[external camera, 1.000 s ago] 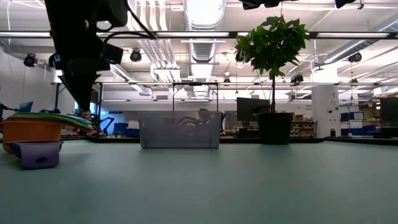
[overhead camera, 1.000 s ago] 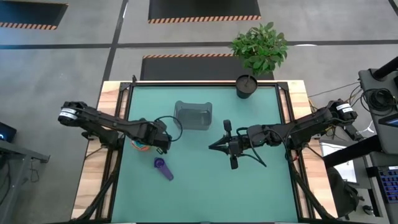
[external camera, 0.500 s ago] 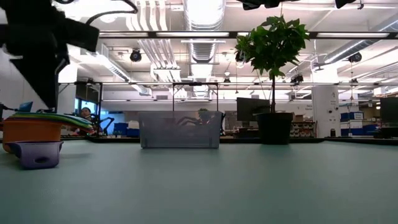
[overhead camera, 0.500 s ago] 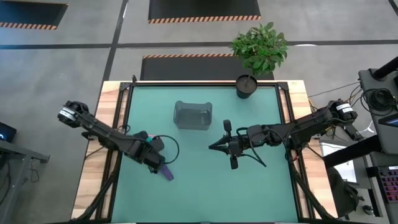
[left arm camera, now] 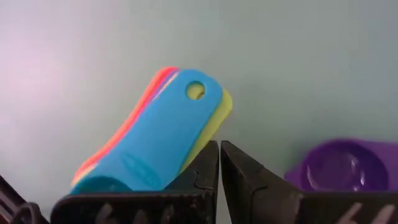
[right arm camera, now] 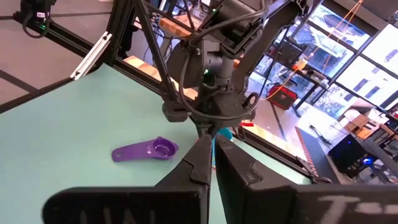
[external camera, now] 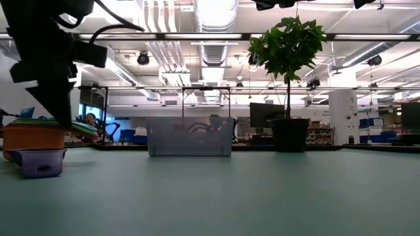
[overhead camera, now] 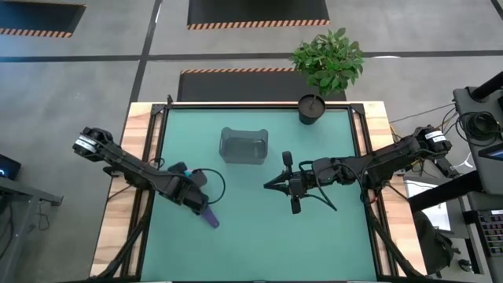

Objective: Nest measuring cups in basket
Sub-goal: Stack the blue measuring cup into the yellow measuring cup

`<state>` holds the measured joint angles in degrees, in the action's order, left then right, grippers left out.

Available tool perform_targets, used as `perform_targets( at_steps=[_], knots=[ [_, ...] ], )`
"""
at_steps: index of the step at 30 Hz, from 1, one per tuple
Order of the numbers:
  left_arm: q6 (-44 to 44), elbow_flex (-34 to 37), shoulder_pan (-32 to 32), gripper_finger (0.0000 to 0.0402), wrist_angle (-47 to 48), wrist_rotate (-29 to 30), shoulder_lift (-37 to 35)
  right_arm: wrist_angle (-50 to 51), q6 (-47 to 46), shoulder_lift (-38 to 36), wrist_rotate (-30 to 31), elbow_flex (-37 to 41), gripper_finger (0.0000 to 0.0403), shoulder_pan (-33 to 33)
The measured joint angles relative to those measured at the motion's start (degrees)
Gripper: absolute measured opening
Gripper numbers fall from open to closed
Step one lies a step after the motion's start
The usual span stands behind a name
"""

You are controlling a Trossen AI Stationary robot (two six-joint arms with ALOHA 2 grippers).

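Purple cup [external camera: 39, 162] sits nearest the low camera, alone on the green worktop [overhead camera: 259, 236], upright and holding nothing. Just behind it is the stack of nested cups [external camera: 34, 133]: orange bowl at the bottom, other colours showing as thin rims above. In the left wrist view the stacked handles [left arm camera: 155, 134] fan out, blue on top, yellow and red edges under it.

Left hand [left arm camera: 219, 163] has its fingers pressed together, gripping nothing. It hangs just over the stack, with the purple cup just beside it.

Basket [overhead camera: 244, 146] stands farther back, mid-worktop, well apart from the cups; no cup visible inside.

Right hand [overhead camera: 269, 185] is parked right of the basket, fingers together, nothing held.

Black plant pot [overhead camera: 311, 109] is at the far edge.
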<state>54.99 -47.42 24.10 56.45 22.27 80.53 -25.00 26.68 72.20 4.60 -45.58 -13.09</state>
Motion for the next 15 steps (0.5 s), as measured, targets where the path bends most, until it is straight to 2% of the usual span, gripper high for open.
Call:
perform_targets(
  at_steps=[4, 15],
  knots=[
    [0.34, 0.0, -0.16, 0.0, 0.07, 3.32, -0.02, -0.01, 0.01, 0.0, 0.0, 0.0, 0.0009, -0.01],
    [1.06, 0.0, -0.33, 0.0, 0.13, 4.56, -0.02, 0.03, -0.04, 0.0, 0.0, 0.0, 0.0009, 0.0]
  ],
)
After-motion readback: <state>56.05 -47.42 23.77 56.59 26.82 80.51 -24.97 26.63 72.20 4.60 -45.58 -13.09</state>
